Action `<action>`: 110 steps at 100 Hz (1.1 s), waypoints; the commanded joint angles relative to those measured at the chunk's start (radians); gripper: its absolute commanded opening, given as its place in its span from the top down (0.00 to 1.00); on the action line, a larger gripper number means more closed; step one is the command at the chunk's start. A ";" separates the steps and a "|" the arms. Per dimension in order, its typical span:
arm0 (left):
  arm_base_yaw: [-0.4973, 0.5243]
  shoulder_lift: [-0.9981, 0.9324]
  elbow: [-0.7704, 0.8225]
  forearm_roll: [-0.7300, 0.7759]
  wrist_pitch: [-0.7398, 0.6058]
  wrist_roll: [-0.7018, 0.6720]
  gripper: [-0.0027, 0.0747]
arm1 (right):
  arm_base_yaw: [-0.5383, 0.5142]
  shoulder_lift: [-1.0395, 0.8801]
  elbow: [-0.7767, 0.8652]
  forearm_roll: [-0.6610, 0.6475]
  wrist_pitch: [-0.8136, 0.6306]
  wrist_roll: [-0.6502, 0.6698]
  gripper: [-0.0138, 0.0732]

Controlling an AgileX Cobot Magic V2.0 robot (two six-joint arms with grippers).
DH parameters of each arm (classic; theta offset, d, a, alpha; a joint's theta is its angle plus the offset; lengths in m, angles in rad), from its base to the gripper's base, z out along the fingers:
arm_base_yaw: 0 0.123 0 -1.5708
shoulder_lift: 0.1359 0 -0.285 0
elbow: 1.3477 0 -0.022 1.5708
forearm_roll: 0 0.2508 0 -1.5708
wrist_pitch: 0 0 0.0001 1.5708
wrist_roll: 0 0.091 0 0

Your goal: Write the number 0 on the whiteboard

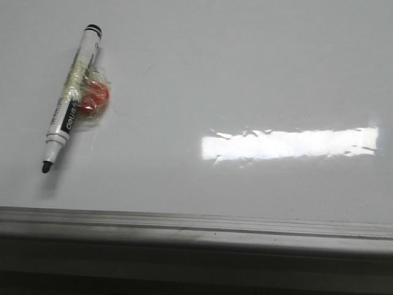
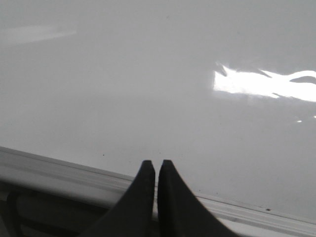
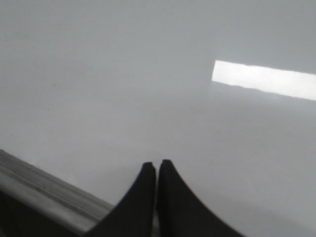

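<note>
The left gripper [image 2: 156, 164] and right gripper [image 3: 156, 164] are hanging with black jaws pressed together, holding nothing, over the glossy white whiteboard [image 1: 245, 74] near its grey frame strip [image 1: 196, 228]. Far left is lying an uncapped black-and-white marker [image 1: 69, 101], labelled "deli", with a taped-on red lump [image 1: 95, 96].

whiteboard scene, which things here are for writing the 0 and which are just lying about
For the job:
- whiteboard, blank, no 0 drawn yet
- black marker, uncapped, lying on the board at the left
- left pincer and right pincer, both shut and empty

Just there:
- red lump under clear tape stuck to the marker's barrel
- bright glare strip on the board
</note>
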 commanded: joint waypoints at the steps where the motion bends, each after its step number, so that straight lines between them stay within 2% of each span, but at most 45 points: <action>1: 0.003 -0.030 0.031 -0.013 -0.035 0.000 0.99 | -0.007 -0.019 0.014 -0.018 -0.023 -0.001 0.89; 89: 0.003 -0.030 0.031 -0.013 -0.035 0.000 0.99 | -0.007 -0.019 0.014 -0.033 -0.028 -0.001 0.89; 101: 0.003 -0.030 0.031 -0.013 -0.035 0.000 0.99 | -0.007 -0.019 0.014 -0.171 -0.105 -0.001 0.89; 110: 0.003 -0.030 0.031 0.008 -0.047 0.000 0.99 | -0.007 -0.019 0.014 -0.155 -0.217 -0.001 0.89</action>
